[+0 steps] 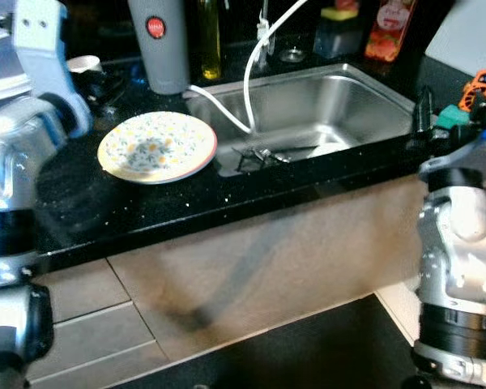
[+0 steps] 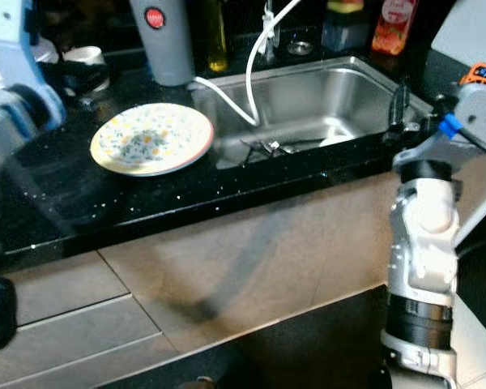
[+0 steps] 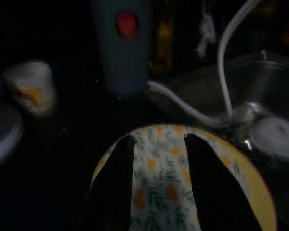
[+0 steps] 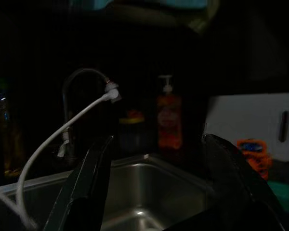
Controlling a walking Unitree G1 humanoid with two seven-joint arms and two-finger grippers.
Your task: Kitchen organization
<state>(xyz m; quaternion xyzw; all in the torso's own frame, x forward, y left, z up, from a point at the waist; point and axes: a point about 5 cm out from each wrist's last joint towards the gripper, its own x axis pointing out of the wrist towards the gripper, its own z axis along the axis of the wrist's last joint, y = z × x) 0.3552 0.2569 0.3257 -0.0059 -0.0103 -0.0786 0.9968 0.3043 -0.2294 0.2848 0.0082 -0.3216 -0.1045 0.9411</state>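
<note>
Plate (image 1: 157, 146) with the yellow flower print lies flat on my black table (image 1: 105, 211), just at 9 o'clock of the steel sink (image 1: 308, 109); left gripper (image 3: 156, 183) hovers over it, fingers spread; right gripper (image 4: 159, 192) fingers spread too, near the sink's 3 o'clock rim; grey bottle (image 1: 159, 44) stands at the plate's 12 o'clock.

A round plate (image 1: 157, 147) with a cream face, small yellow-and-green flower print and a thin reddish rim lies flat and upright on the black speckled counter (image 1: 146, 203). It sits just left of the steel sink (image 1: 308, 109), near a grey cylinder (image 1: 159, 44) standing behind it.
</note>
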